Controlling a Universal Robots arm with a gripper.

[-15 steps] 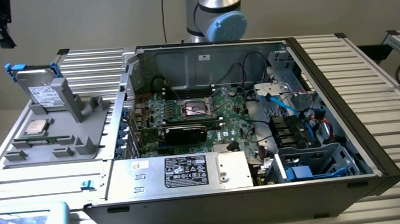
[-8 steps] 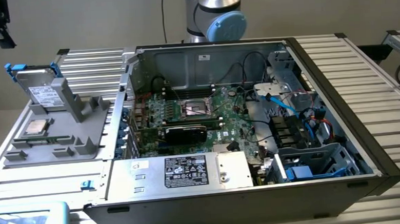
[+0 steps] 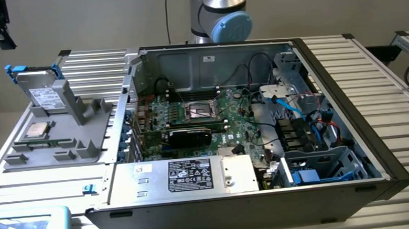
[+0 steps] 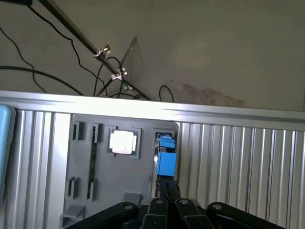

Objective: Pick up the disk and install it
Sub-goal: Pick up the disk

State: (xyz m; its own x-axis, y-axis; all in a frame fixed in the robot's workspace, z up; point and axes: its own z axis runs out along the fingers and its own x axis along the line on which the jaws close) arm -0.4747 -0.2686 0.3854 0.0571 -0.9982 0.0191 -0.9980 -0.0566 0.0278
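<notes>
- So far, nothing of the task is seen to be done: the disk (image 3: 41, 92) is parked in the grey holder (image 3: 52, 154) outside the case (image 3: 181, 68), just beside its side wall.
- Both steps are judged to be left: the lift out of the holder and the fitting into the case.
- The claw (image 4: 167, 183) is held above the holder, outside the case, with its fingers brought together on nothing.
- In the wrist view the disk's blue carrier (image 4: 166, 160) is seen just past the fingertips. In the exterior view nothing is seen touching the disk, so no contact is judged to be made.
- The disk is stood on edge, not laid flat, and is leaned against a post of the holder. Its labelled face is turned toward the exterior camera and somewhat upward.
- Its long axis is judged to run steeply up out of the holder, tilted away from the case, with the blue carrier tabs at the upper end.
- The thin upper edge is presented to the claw.
- A chip (image 3: 37, 131) is laid flat in the same holder, also outside the case.
</notes>
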